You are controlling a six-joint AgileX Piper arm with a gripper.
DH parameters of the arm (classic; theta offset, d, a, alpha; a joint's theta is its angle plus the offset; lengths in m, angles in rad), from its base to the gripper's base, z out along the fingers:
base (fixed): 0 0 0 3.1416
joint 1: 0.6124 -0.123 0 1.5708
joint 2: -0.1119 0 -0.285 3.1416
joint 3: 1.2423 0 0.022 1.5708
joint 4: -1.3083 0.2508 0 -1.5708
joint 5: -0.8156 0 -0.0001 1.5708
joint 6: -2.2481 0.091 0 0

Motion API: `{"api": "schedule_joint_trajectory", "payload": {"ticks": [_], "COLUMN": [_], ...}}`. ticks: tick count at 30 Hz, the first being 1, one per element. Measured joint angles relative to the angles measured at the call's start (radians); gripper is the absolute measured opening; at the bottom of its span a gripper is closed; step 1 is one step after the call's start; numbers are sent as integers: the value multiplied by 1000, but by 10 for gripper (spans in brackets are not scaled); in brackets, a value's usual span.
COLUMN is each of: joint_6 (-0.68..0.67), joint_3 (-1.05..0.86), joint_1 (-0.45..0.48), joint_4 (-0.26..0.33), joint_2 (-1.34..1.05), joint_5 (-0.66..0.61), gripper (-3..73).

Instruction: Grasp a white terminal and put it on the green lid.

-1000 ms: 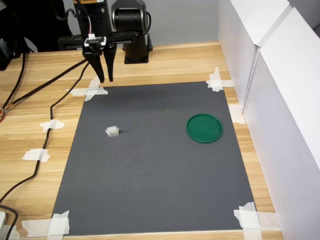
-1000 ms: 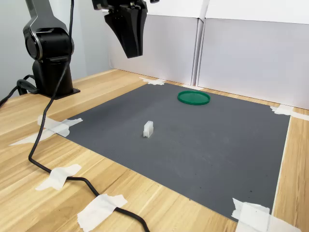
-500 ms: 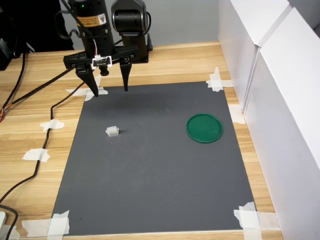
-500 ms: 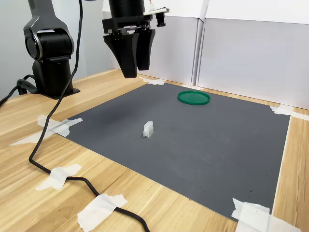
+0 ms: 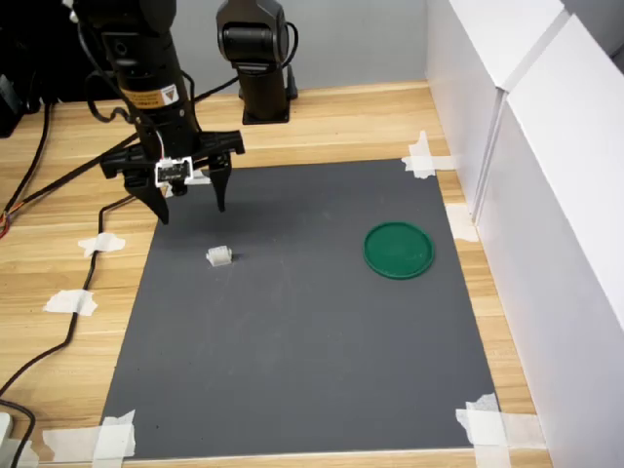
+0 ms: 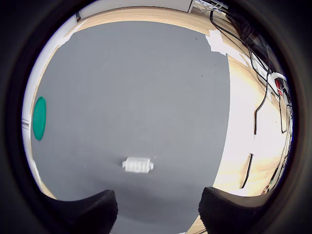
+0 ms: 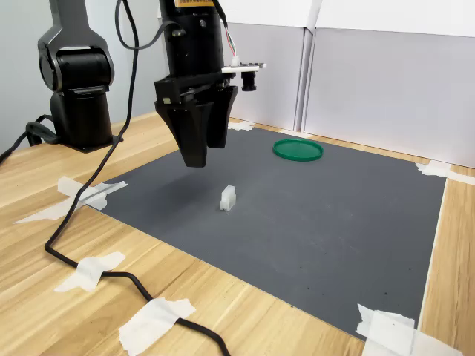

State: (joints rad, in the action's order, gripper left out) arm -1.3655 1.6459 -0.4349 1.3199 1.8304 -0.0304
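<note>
While our gripper (image 5: 190, 209) is hanging spread and empty near the terminal (image 5: 219, 256), we are risking a nudge.
Descending off-centre, we are likely tipping it, well apart from the lid (image 5: 399, 251).

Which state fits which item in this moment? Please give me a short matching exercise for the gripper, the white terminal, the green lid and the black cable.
Things:
1. gripper
2. white terminal
3. green lid
4. black cable

States:
A. lies on the bare wood beside the mat
B. open, above the mat, holding nothing
C. flat on the mat, nothing on it
D. small block on the mat, below the open fingers

Pairs: 1-B, 2-D, 3-C, 4-A
</note>
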Motion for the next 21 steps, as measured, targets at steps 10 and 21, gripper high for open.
{"api": "schedule_joint_trajectory", "payload": {"ticks": [10, 21], "joint_6": [-8, -8], "joint_3": [80, 82], "joint_1": [2, 2], "joint_4": [7, 30], "joint_2": [139, 205], "joint_5": [-1, -11], "gripper": [713, 701]}}
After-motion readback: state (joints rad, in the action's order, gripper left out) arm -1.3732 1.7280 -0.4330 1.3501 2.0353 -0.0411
